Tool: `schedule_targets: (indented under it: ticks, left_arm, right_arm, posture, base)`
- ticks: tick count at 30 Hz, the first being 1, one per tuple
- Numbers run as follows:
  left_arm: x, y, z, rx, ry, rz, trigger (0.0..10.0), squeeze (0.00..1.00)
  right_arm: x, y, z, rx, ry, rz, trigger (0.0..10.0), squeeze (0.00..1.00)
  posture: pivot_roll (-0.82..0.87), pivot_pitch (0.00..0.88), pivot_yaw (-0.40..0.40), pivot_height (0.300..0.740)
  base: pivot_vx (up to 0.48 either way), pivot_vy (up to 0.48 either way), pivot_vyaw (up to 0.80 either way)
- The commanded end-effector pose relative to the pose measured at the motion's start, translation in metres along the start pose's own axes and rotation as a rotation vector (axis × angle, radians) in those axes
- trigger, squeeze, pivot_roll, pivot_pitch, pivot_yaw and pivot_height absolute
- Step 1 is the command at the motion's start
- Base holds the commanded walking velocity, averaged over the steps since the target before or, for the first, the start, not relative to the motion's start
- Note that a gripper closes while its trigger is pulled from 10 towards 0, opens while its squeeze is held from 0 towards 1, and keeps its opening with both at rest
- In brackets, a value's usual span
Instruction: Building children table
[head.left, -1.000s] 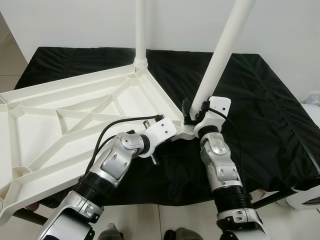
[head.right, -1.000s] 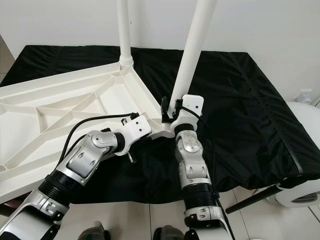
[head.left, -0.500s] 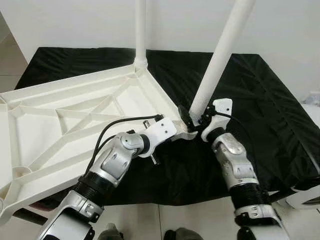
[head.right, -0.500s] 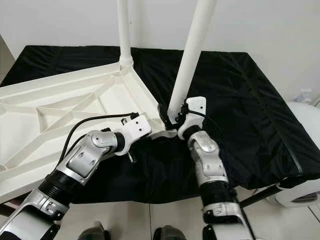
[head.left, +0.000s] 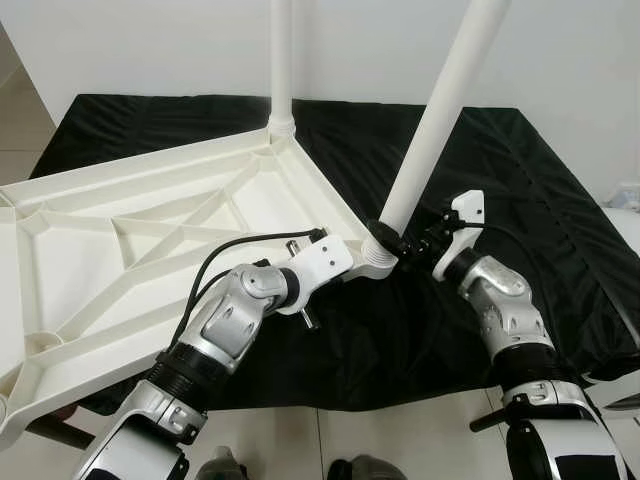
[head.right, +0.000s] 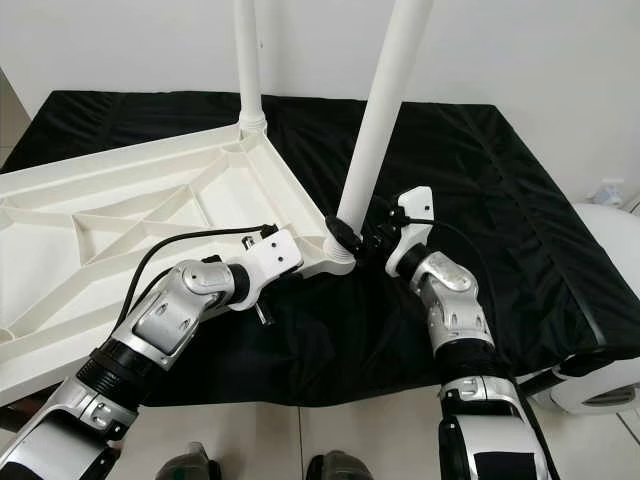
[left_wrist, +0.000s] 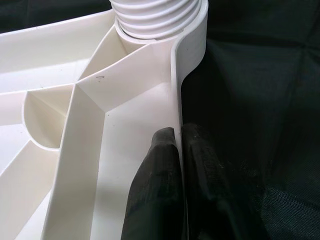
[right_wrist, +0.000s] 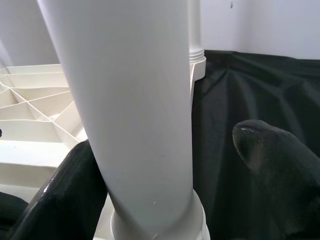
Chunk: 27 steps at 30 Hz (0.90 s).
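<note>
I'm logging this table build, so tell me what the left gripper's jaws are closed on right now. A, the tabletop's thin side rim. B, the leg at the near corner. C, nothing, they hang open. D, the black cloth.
A: in the left wrist view the left gripper has one black finger on each side of the white tabletop's thin rim, below the near leg's threaded socket.

Both upright white plastic tube legs (head.left: 445, 110) cut off at top edge. Upturned white ribbed plastic tabletop (head.left: 120, 250) runs off left edge; left gripper's fingertips hidden behind its own white housing.
</note>
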<state>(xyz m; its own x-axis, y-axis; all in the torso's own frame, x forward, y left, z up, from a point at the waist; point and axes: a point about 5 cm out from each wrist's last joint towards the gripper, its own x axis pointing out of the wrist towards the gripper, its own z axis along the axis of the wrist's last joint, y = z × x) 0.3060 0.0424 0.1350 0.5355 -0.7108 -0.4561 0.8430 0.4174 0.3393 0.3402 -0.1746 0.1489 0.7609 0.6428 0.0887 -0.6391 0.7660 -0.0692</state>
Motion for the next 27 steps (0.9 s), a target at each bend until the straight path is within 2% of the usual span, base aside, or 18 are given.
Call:
schedule_targets:
  ticks: [1, 5, 6, 7, 8, 9, 10, 11, 12, 19, 20, 21, 22, 27]
  left_arm:
    - [-0.001, 0.006, 0.016, 0.051, -0.061, 0.028, 10.0, 0.0]
    - [-0.001, 0.006, 0.016, 0.051, -0.061, 0.027, 10.0, 0.0]
    - [-0.001, 0.005, 0.016, 0.052, -0.061, 0.027, 10.0, 0.0]
    - [-0.001, 0.005, 0.016, 0.052, -0.062, 0.028, 10.0, 0.0]
    - [-0.001, 0.005, 0.016, 0.053, -0.062, 0.028, 10.0, 0.0]
    - [-0.001, 0.005, 0.016, 0.053, -0.062, 0.028, 10.0, 0.0]
    - [-0.001, 0.005, 0.016, 0.053, -0.062, 0.029, 10.0, 0.0]
    - [-0.001, 0.005, 0.016, 0.053, -0.062, 0.029, 10.0, 0.0]
    - [-0.001, 0.005, 0.016, 0.053, -0.062, 0.03, 10.0, 0.0]
    - [-0.001, 0.005, 0.017, 0.054, -0.063, 0.034, 10.0, 0.0]
    - [-0.001, 0.005, 0.017, 0.055, -0.063, 0.034, 10.0, 0.0]
    - [-0.001, 0.005, 0.017, 0.055, -0.063, 0.034, 10.0, 0.0]
    - [-0.001, 0.005, 0.017, 0.056, -0.064, 0.033, 10.0, 0.0]
    - [-0.002, 0.005, 0.016, 0.059, -0.064, 0.033, 10.0, 0.0]
  right_arm:
    - [-0.002, -0.007, 0.0, -0.006, 0.015, 0.036, 10.0, 0.0]
    - [-0.001, -0.009, 0.0, -0.009, 0.023, 0.063, 10.0, 0.0]
    - [0.0, -0.009, -0.001, -0.009, 0.029, 0.076, 9.2, 0.0]
    - [0.001, -0.008, -0.002, -0.009, 0.036, 0.091, 6.8, 0.0]
    - [0.002, -0.007, -0.003, -0.008, 0.041, 0.101, 6.8, 0.0]
    - [0.002, -0.007, -0.004, -0.005, 0.043, 0.11, 3.0, 0.0]
    - [0.003, -0.007, -0.004, -0.003, 0.043, 0.115, 3.0, 0.0]
    - [0.003, -0.006, -0.005, -0.002, 0.043, 0.12, 1.9, 0.0]
    - [0.003, -0.005, -0.006, 0.005, 0.044, 0.129, 0.0, 0.0]
    - [0.005, 0.0, -0.011, 0.01, 0.054, 0.16, 0.0, 0.0]
    - [0.005, 0.0, -0.012, 0.008, 0.058, 0.158, 8.5, 0.0]
    - [0.005, 0.0, -0.012, 0.008, 0.058, 0.158, 8.5, 0.0]
    - [0.005, 0.0, -0.012, 0.007, 0.059, 0.155, 10.0, 0.0]
    - [0.005, -0.001, -0.013, 0.019, 0.041, 0.129, 10.0, 0.0]
  posture:
    - [0.0, 0.0, -0.064, 0.74]
    - [0.01, 0.0, -0.065, 0.74]
    - [0.01, 0.0, -0.065, 0.74]
    - [0.01, 0.0, -0.067, 0.74]
    - [0.01, 0.0, -0.068, 0.74]
    - [0.02, 0.0, -0.07, 0.74]
    - [0.02, 0.0, -0.07, 0.74]
    - [0.02, 0.0, -0.07, 0.74]
    - [0.02, 0.0, -0.07, 0.74]
    - [0.02, 0.0, -0.074, 0.74]
    - [0.02, 0.0, -0.074, 0.74]
    - [0.02, 0.0, -0.074, 0.74]
    - [0.02, 0.0, -0.074, 0.74]
    - [0.02, 0.0, -0.076, 0.74]
  base:
    - [0.0, 0.0, 0.0]
    - [0.0, 0.0, 0.0]
    - [0.0, 0.0, 0.0]
    - [0.0, 0.0, 0.0]
    - [0.0, 0.0, 0.0]
    - [0.0, 0.0, 0.0]
    - [0.0, 0.0, 0.0]
    - [0.0, 0.0, 0.0]
    - [0.0, 0.0, 0.0]
    - [0.0, 0.0, 0.0]
    - [0.0, 0.0, 0.0]
    - [0.0, 0.0, 0.0]
    - [0.0, 0.0, 0.0]
    - [0.0, 0.0, 0.0]
